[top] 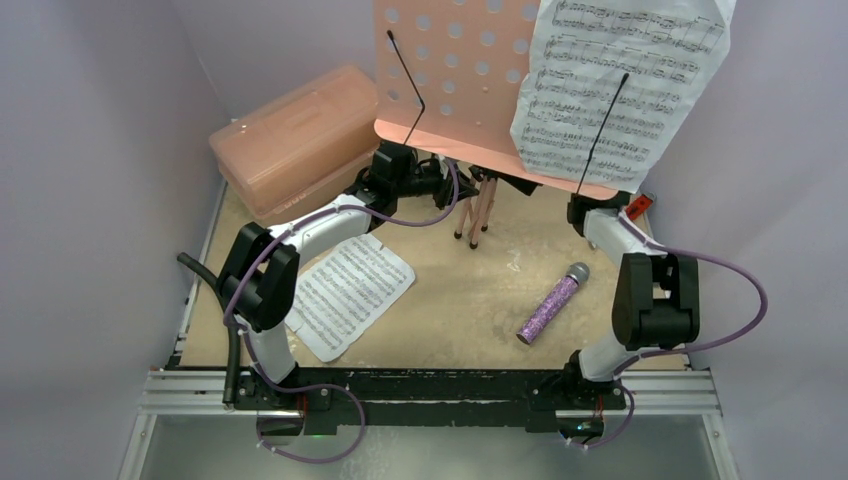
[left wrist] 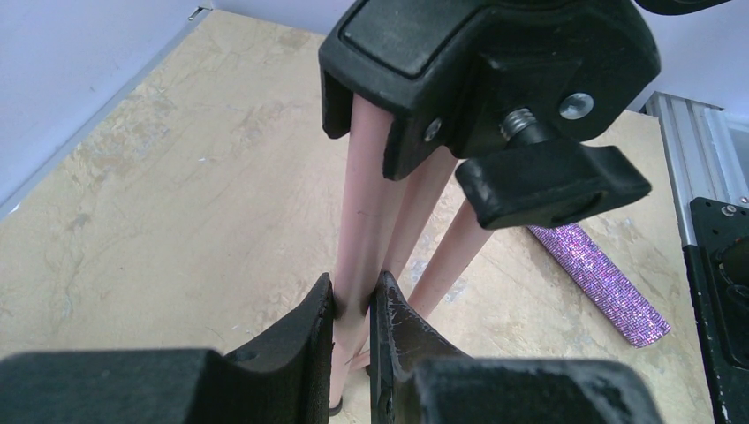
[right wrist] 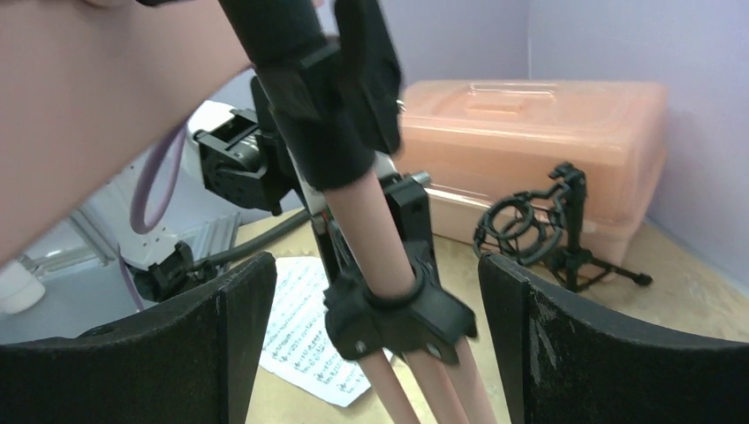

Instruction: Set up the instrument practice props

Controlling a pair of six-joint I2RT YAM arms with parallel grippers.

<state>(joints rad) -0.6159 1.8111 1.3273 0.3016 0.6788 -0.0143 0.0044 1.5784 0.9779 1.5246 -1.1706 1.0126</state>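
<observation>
The pink music stand has its perforated desk (top: pixel 455 70) high at the back and its thin legs (top: pixel 478 210) folded close together. One white sheet-music page (top: pixel 610 80) rests on the desk, and another page (top: pixel 345 290) lies flat on the table. My left gripper (left wrist: pixel 353 305) is shut on one pink leg (left wrist: pixel 366 203) just below the black hub. My right gripper (right wrist: pixel 375 300) is open, its fingers standing either side of the stand's black leg collar (right wrist: pixel 397 314) without touching it. The glittery purple microphone (top: pixel 551 303) lies right of centre. A small black shock-mount tripod (right wrist: pixel 539 230) stands by the case.
A big pink plastic case (top: pixel 295 140) sits at the back left against the wall. A red-handled tool (top: pixel 640 205) peeks out under the desk's right end. Purple walls close in on both sides. A black hose (top: pixel 205 275) runs along the left edge.
</observation>
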